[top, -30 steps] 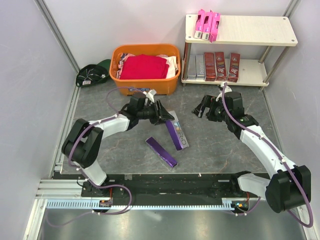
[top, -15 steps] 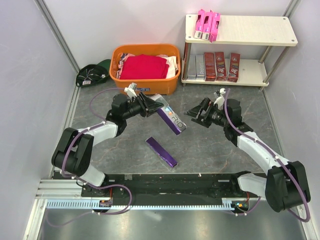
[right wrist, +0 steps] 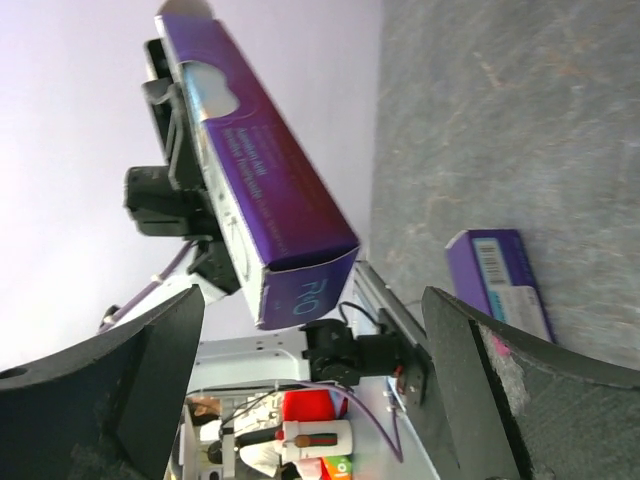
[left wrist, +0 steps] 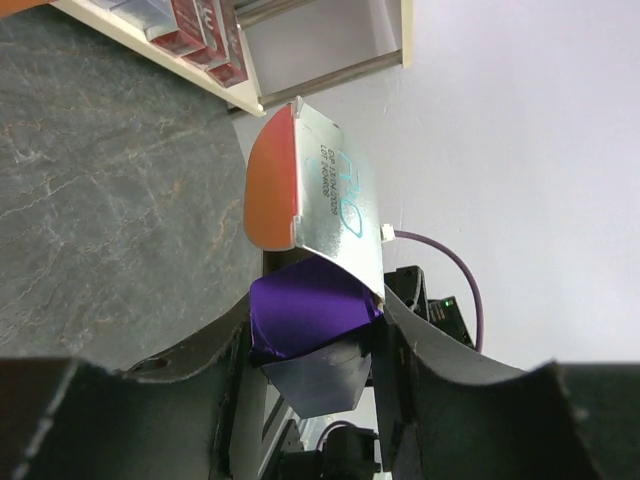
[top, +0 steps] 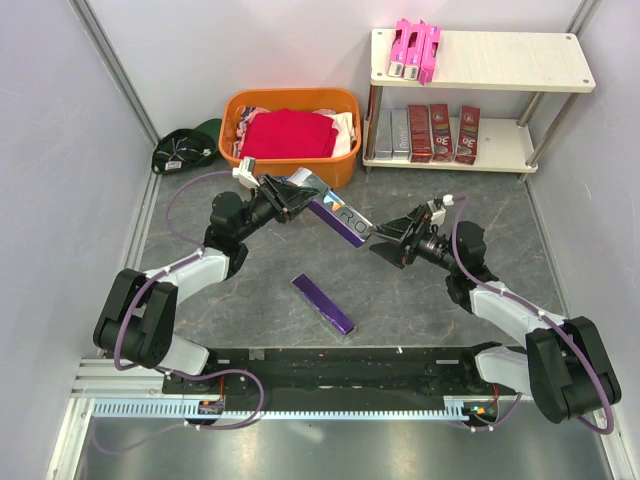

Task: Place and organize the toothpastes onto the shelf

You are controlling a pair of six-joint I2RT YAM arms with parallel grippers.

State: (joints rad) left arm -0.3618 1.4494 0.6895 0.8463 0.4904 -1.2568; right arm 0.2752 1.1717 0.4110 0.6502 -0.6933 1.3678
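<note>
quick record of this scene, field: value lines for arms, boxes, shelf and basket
left gripper: shut on one end of a purple box, held off the table
right gripper: open, facing the box's free end
table: second purple box lying flat
shelf top: pink boxes at the left end
shelf bottom: grey boxes and red boxes side by side
basket: red cloth inside

An orange plastic basket sits at about eleven o'clock on the grey marbled table, close to the back wall. A folded red cloth fills its middle, with pale cloth at the three o'clock edge. A dark green and black bundle lies just beside the basket, at its nine o'clock.
</note>
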